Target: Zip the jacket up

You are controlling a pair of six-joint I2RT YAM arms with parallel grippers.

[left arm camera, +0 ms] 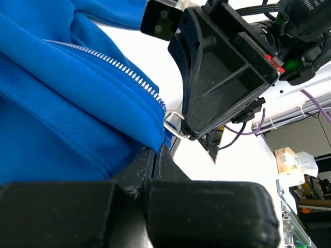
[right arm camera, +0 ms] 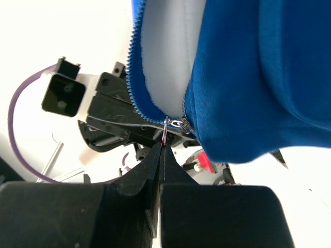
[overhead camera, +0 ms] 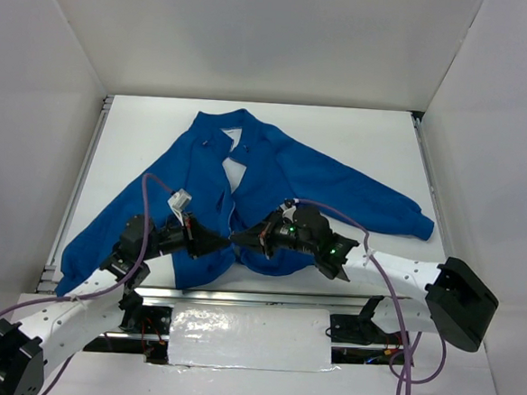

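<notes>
The royal-blue jacket (overhead camera: 283, 172) lies flat on the white table, collar at the far side, its front open at the top with white lining (right arm camera: 170, 46) showing. Both grippers meet at the bottom hem in the middle. My left gripper (overhead camera: 217, 240) is shut on the blue hem fabric (left arm camera: 156, 151) just below the zipper's end. My right gripper (overhead camera: 245, 239) is shut on the silver zipper pull (right arm camera: 165, 132), which also shows in the left wrist view (left arm camera: 175, 124) beside the zipper teeth (left arm camera: 114, 64). The slider (right arm camera: 178, 124) sits at the bottom of the zipper.
One sleeve (overhead camera: 398, 211) stretches to the right, the other (overhead camera: 88, 249) runs to the near left edge. A metal rail (overhead camera: 90, 158) lines the table's left side. White walls enclose the table. Purple cables (overhead camera: 335, 212) loop over the arms.
</notes>
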